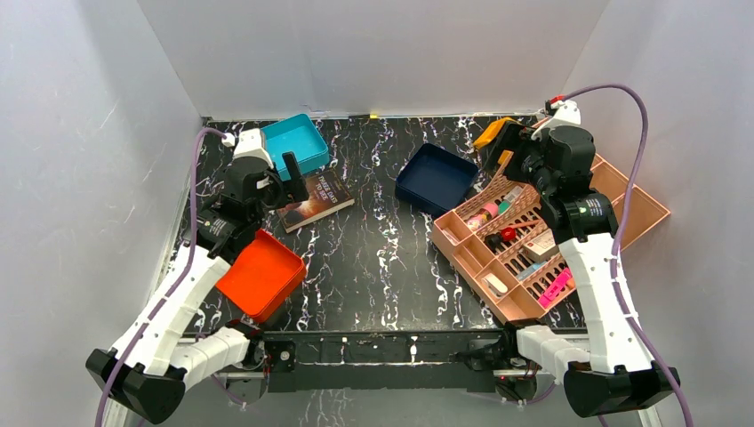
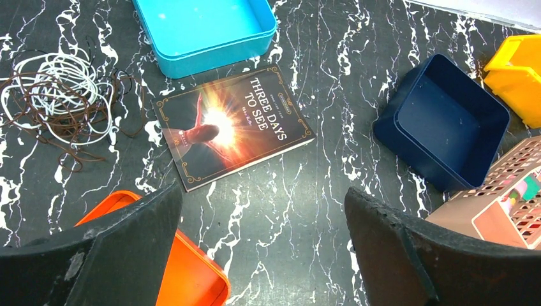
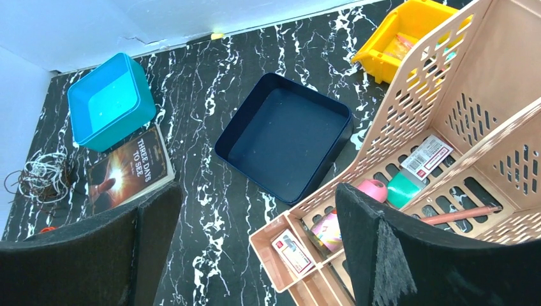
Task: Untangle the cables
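While both arms hang above the table with nothing in their grip, the cables just sit in one messy heap to the left of the book, close to it but not touching; that's how the left wrist view has it. The right wrist view puts the same heap just off the book's left edge too. From the top camera I can't make the heap out at all.

The heap itself: a whitish wire wound in roundish loops in the middle; dark brown wires crossing over and through it; a few loose brown loops straggling out towards the book and the near side. Any black strands are hard to tell against the black marble top, so I can't say.

Left gripper: fingers spread wide, holding nothing, hovering over the near side of the book. Right gripper: also spread wide and holding nothing, far right of the book, above the pink organizer.

Other stuff around the book: teal box just behind it; orange tray in front of it, on the near side; navy box well off to its right; yellow bin further right still.
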